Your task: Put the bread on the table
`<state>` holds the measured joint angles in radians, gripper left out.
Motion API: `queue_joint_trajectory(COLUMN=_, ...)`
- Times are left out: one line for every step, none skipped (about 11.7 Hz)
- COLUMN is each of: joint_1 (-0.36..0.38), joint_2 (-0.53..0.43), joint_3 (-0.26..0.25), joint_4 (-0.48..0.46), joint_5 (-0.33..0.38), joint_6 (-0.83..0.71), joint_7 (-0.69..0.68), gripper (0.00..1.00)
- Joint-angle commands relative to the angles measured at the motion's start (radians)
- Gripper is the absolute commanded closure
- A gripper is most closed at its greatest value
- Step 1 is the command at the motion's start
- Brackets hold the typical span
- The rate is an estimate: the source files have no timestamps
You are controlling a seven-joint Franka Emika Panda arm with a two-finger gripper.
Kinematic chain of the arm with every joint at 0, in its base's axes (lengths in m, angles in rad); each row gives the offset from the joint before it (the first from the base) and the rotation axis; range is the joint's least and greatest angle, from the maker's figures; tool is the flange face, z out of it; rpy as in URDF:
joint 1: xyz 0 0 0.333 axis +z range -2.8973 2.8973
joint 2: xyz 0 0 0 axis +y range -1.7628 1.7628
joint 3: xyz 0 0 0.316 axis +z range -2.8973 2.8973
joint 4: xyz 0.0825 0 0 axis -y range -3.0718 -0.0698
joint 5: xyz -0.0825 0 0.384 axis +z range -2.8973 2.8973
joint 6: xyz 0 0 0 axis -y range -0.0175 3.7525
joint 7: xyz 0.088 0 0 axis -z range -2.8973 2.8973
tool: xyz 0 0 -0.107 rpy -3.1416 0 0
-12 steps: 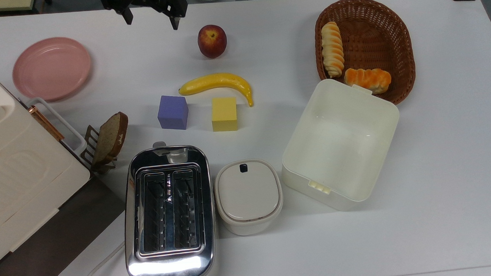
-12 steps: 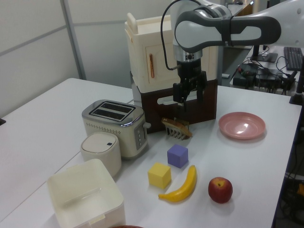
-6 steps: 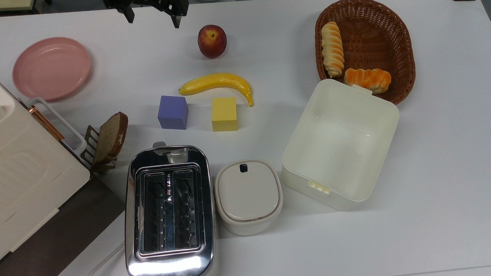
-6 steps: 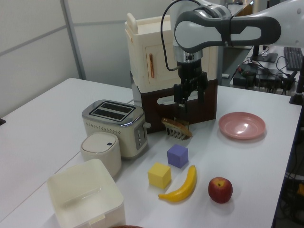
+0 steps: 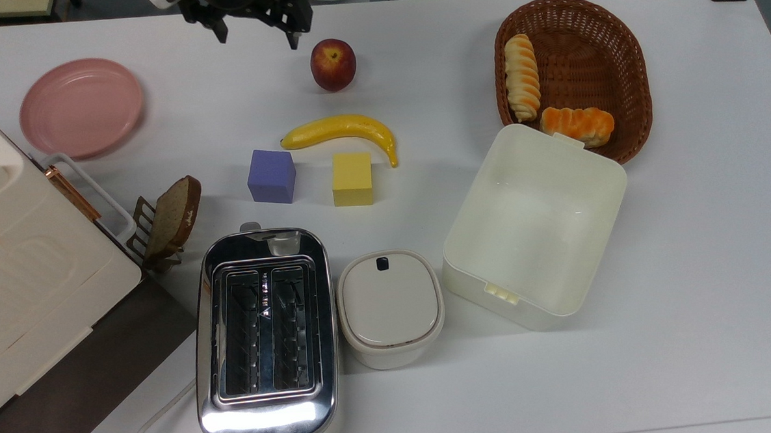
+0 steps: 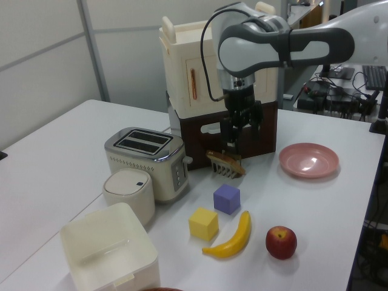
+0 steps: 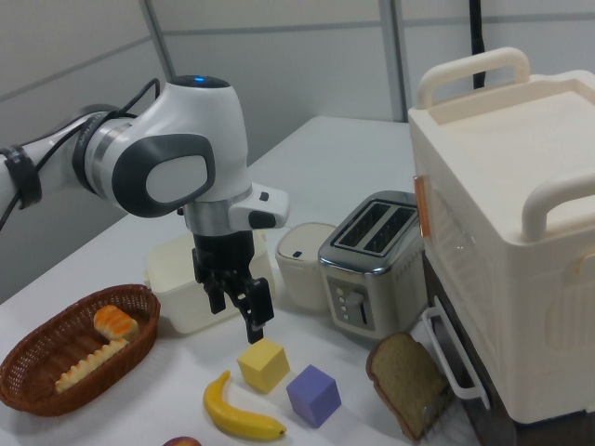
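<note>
The bread (image 5: 522, 77) is a long pale-yellow twisted roll lying along the left inner side of a brown wicker basket (image 5: 586, 32) at the top view's upper right. In the right view the bread (image 7: 82, 366) lies in the basket (image 7: 37, 383) at the lower left. My gripper (image 5: 257, 36) hangs open and empty above the white table (image 5: 687, 262) at the top view's upper middle, far left of the basket and just left of a peach (image 5: 332, 64). The gripper (image 7: 235, 316) hovers above the cubes in the right view, and in the left view the gripper (image 6: 240, 134) hangs above the slice rack.
A shorter orange roll (image 5: 577, 125) shares the basket. An open cream box (image 5: 534, 223) stands just below it. A banana (image 5: 339, 130), purple cube (image 5: 271, 176) and yellow cube (image 5: 352, 179) lie mid-table. Toaster (image 5: 265, 339), lidded pot (image 5: 390, 307), pink plate (image 5: 81, 107) and brown slice (image 5: 174, 216) sit left.
The gripper has shifted a little toward the top view's right and slightly down, closer to the peach. Nothing else has moved.
</note>
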<state>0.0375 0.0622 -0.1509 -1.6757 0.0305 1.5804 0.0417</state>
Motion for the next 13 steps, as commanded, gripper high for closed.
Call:
queue_joint_trajectory(joint_1=0.013, joint_2=-0.015, joint_3=-0.002, joint_4=-0.018, joint_5=0.009, joint_6=-0.002, joint_7=-0.022, gripper=0.00)
queue_joint_trajectory(joint_1=0.015, joint_2=-0.013, joint_3=-0.004, joint_4=-0.019, joint_5=0.009, joint_6=-0.002, joint_7=-0.022, gripper=0.00)
queue_joint_trajectory(joint_1=0.016, joint_2=-0.012, joint_3=-0.002, joint_4=-0.021, joint_5=0.009, joint_6=-0.002, joint_7=-0.022, gripper=0.00)
queue_joint_trajectory(joint_1=0.016, joint_2=-0.012, joint_3=-0.002, joint_4=-0.022, joint_5=0.009, joint_6=-0.002, joint_7=-0.022, gripper=0.00)
queue_joint_trajectory(joint_1=0.016, joint_2=-0.013, joint_3=-0.002, joint_4=-0.025, joint_5=0.009, joint_6=-0.002, joint_7=-0.022, gripper=0.00)
queue_joint_trajectory(joint_1=0.016, joint_2=-0.013, joint_3=-0.002, joint_4=-0.025, joint_5=0.009, joint_6=-0.002, joint_7=-0.022, gripper=0.00)
queue_joint_trajectory(joint_1=0.016, joint_2=-0.013, joint_3=-0.002, joint_4=-0.027, joint_5=0.009, joint_6=-0.002, joint_7=-0.022, gripper=0.00)
queue_joint_trajectory(joint_1=0.016, joint_2=-0.013, joint_3=-0.002, joint_4=-0.027, joint_5=0.009, joint_6=-0.002, joint_7=-0.022, gripper=0.00)
queue_joint_trajectory(joint_1=0.016, joint_2=-0.013, joint_3=-0.002, joint_4=-0.027, joint_5=0.009, joint_6=-0.002, joint_7=-0.022, gripper=0.00)
queue_joint_trajectory(joint_1=0.016, joint_2=-0.013, joint_3=-0.002, joint_4=-0.027, joint_5=0.009, joint_6=-0.002, joint_7=-0.022, gripper=0.00)
queue_joint_trajectory(joint_1=0.016, joint_2=-0.013, joint_3=-0.004, joint_4=-0.027, joint_5=0.009, joint_6=-0.002, joint_7=-0.022, gripper=0.00)
queue_joint_trajectory(joint_1=0.018, joint_2=-0.013, joint_3=-0.002, joint_4=-0.028, joint_5=0.009, joint_6=-0.002, joint_7=-0.022, gripper=0.00)
queue_joint_trajectory(joint_1=0.018, joint_2=-0.013, joint_3=-0.002, joint_4=-0.029, joint_5=0.009, joint_6=-0.002, joint_7=-0.022, gripper=0.00)
